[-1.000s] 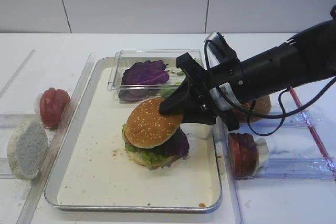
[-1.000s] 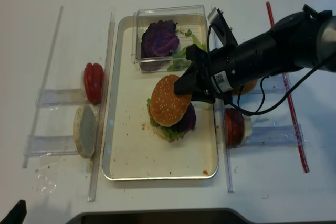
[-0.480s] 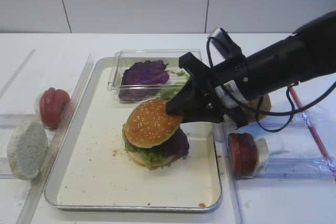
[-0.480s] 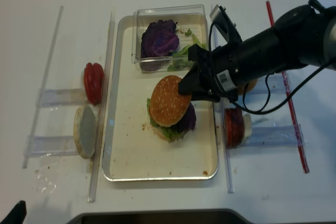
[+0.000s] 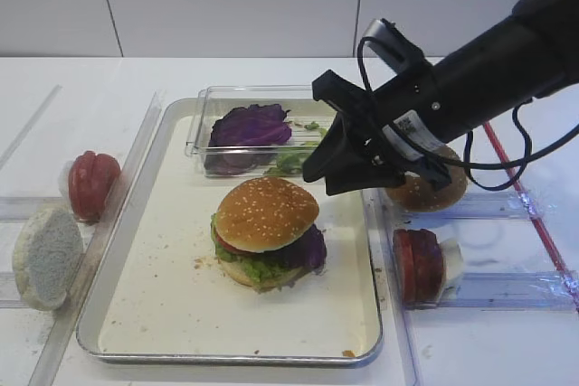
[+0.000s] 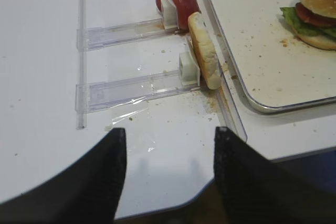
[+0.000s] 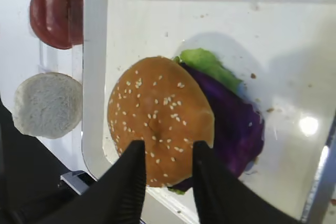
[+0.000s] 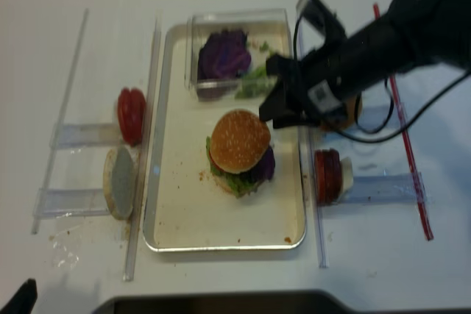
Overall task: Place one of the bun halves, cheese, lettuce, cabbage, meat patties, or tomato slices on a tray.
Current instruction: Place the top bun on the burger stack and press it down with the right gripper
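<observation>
Right gripper: black, jaws parted with nothing between them, raised above the tray, just up and right of the burger. Seen from the wrist camera, two dark fingers apart, hanging over the near edge of the sesame bun top without touching it, as far as can be judged. Bun top resting level on the stack, near the middle of the tray; below it a red slice, purple cabbage and crinkly green lettuce, then a lower bun. Behind the burger, a clear plastic box with more purple cabbage and some green leaves, standing at the far end of the tray. Left of the tray, red tomato slices and a pale floury bun half upright in clear holders. Left gripper: spread, empty, over the bare table at the near left.
</observation>
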### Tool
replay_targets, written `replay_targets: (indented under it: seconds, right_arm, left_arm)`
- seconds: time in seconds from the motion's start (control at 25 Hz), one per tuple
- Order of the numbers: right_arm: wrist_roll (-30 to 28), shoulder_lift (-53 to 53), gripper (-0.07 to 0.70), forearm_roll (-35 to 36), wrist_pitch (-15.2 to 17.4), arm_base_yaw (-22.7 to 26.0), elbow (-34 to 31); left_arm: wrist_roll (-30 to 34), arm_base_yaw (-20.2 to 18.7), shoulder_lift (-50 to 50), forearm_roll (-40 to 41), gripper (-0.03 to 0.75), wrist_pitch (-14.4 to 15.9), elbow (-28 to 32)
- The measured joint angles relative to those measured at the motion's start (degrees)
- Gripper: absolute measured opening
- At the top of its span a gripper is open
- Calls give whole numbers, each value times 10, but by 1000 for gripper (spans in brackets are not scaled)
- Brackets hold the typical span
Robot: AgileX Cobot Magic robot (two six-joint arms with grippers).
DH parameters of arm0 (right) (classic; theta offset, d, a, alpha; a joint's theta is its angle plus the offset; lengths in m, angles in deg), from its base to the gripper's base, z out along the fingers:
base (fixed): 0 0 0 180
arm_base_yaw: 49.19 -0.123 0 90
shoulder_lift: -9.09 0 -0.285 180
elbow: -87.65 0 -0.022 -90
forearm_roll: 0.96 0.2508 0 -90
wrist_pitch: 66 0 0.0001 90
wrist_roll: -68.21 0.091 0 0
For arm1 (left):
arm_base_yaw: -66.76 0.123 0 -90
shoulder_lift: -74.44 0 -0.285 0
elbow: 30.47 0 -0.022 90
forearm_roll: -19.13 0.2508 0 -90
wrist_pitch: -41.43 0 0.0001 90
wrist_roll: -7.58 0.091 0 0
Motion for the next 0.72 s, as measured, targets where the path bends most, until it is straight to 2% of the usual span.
replay_targets:
  seconds: [0.28,0.4,0.56,0.72]
  right_arm:
    - [77,-39,266,-98,10,0,11]
    - [115,-54,267,-151,32,0,31]
    - [176,-74,267,-232,87,0,85]
    - [247,-82,271,-351,176,0,154]
  left_arm:
    - [0,0,0,0,358,0,0]
    - [0,0,0,0,358,0,0]
    - [0,0,0,0,358,0,0]
    - [0,0,0,0,358,0,0]
